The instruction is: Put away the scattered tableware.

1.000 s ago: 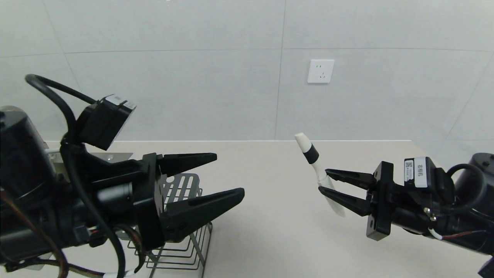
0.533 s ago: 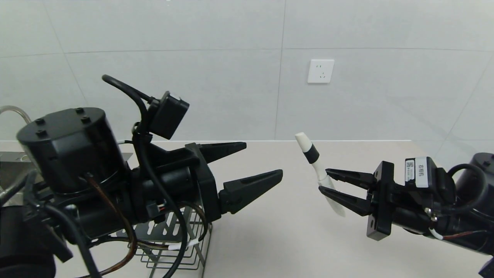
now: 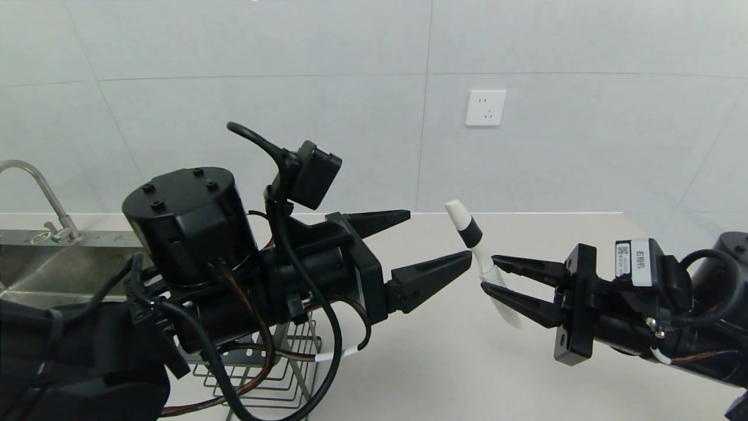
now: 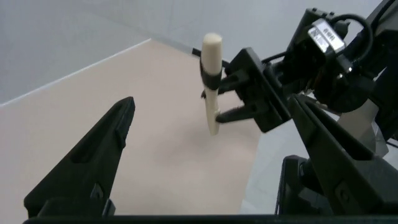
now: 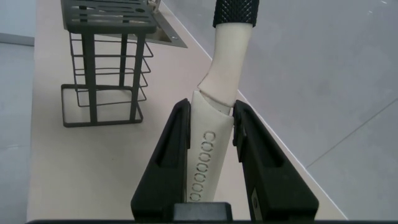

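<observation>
A white utensil (image 3: 464, 224) with a black band on its handle and a perforated flat blade (image 5: 207, 152) is held above the beige counter. My right gripper (image 3: 488, 272) is shut on the blade, and the handle points up and away from it. My left gripper (image 3: 438, 235) is open. Its lower fingertip sits just left of the utensil's neck, and its upper finger is farther back. In the left wrist view the utensil (image 4: 212, 62) stands ahead between the two spread fingers (image 4: 106, 146).
A dark wire rack (image 3: 283, 374) stands on the counter (image 3: 444, 362) under my left arm; the right wrist view shows the rack (image 5: 106, 68) too. A steel sink (image 3: 35, 275) with a faucet (image 3: 35, 178) lies at the far left. A wall socket (image 3: 485, 107) is behind.
My left arm has swung rightward, bringing its open fingers from above the rack to beside the utensil. The sink and faucet have come into sight. The right arm holds still.
</observation>
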